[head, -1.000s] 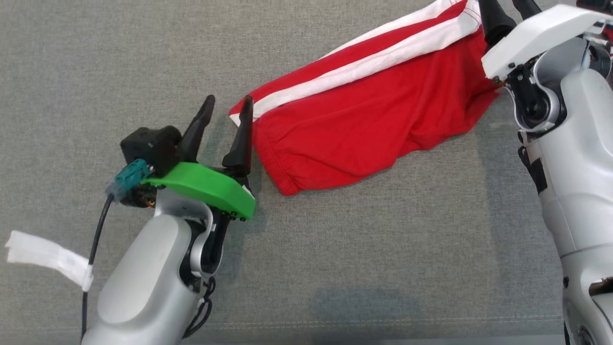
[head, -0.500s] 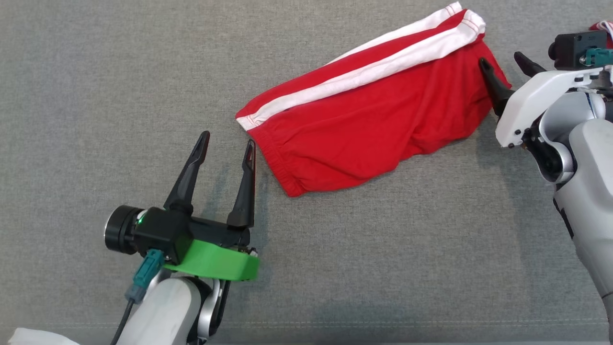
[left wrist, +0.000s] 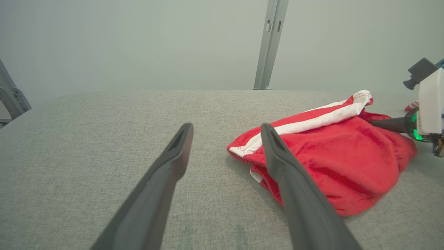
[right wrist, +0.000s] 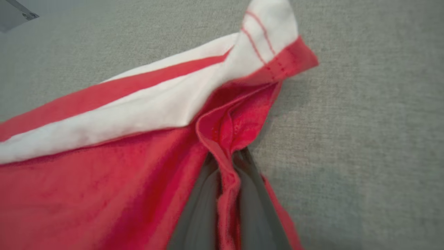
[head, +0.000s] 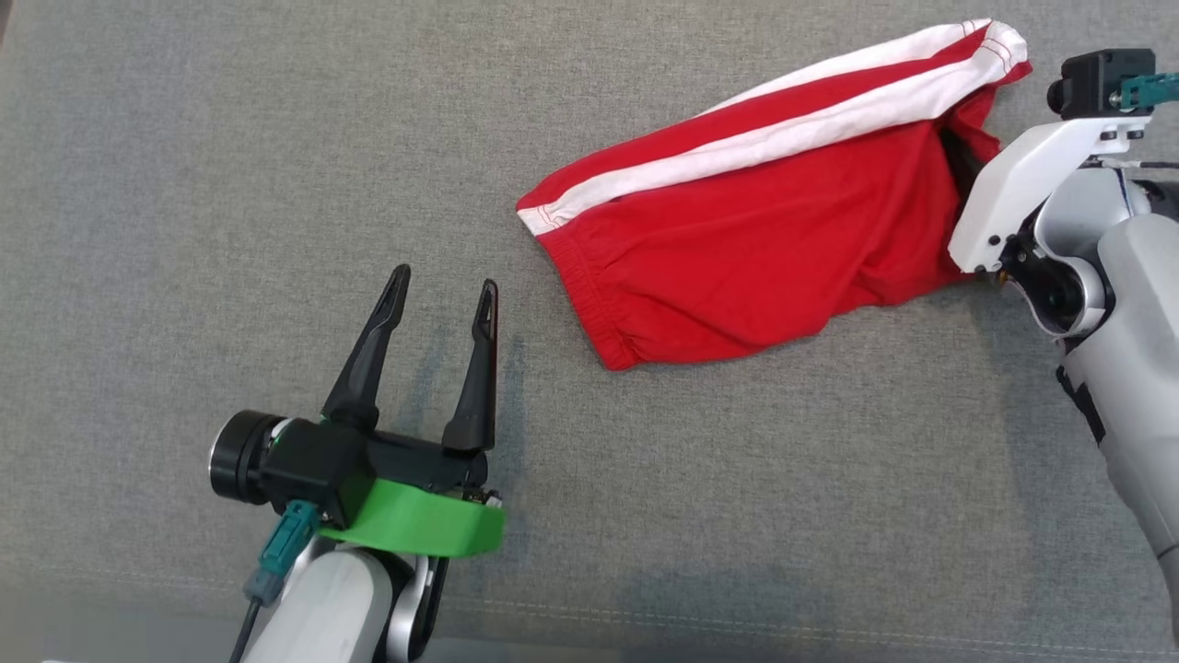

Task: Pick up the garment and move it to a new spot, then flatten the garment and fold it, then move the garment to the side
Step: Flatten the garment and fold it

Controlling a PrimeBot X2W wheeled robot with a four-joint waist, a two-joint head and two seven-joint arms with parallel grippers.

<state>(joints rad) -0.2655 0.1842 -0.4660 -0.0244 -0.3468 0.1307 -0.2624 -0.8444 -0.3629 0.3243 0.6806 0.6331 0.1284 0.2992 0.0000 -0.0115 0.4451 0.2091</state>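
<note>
The left gripper [head: 447,279] sits at seven o'clock in the head view, fingers spread wide and pointing toward twelve. The right arm [head: 1128,387] comes in from four o'clock. At two o'clock, the right gripper [right wrist: 227,163] pinches a fold of the garment [head: 755,239].

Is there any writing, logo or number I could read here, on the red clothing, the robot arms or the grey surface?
No text can be read anywhere.
Red cloth garment with white stripes: no print or label in view.
Green plastic wrist cover, white plastic wrist cover, grey woven surface: all plain.
</note>
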